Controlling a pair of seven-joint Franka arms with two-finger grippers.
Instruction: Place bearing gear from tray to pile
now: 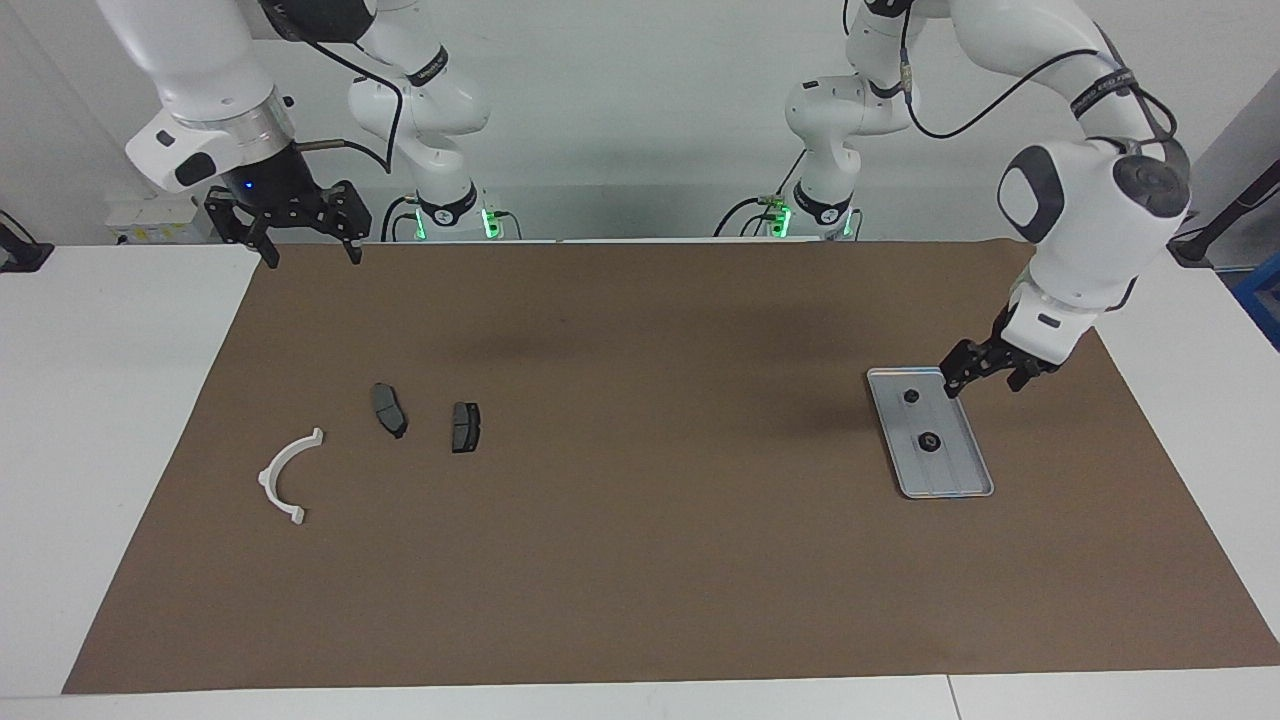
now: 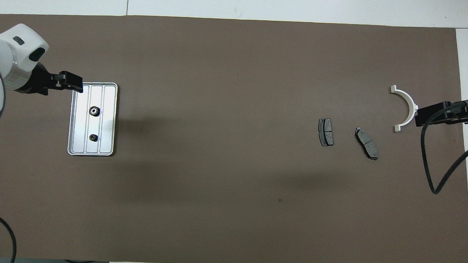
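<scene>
The silver tray point(image 1: 955, 472) lies on the brown mat toward the left arm's end of the table and holds two small dark bearing gears point(image 1: 911, 396) point(image 1: 928, 441). In the overhead view the tray point(image 2: 108, 119) shows both gears point(image 2: 93, 111) point(image 2: 94, 137). My left gripper point(image 1: 982, 388) is open and empty, well up in the air over the tray's rim point(image 2: 79, 86). The pile lies toward the right arm's end: two dark brake pads point(image 1: 389, 409) point(image 1: 465, 426) and a white bracket point(image 1: 290, 475). My right gripper point(image 1: 312, 258) is open and waits, raised.
The brown mat point(image 1: 640, 560) covers most of the white table. In the overhead view the pads point(image 2: 326, 131) point(image 2: 366, 142) and the bracket point(image 2: 405, 107) lie apart; the right gripper's tip point(image 2: 418, 116) shows over the bracket's edge. A black cable point(image 2: 431, 169) hangs from the right arm.
</scene>
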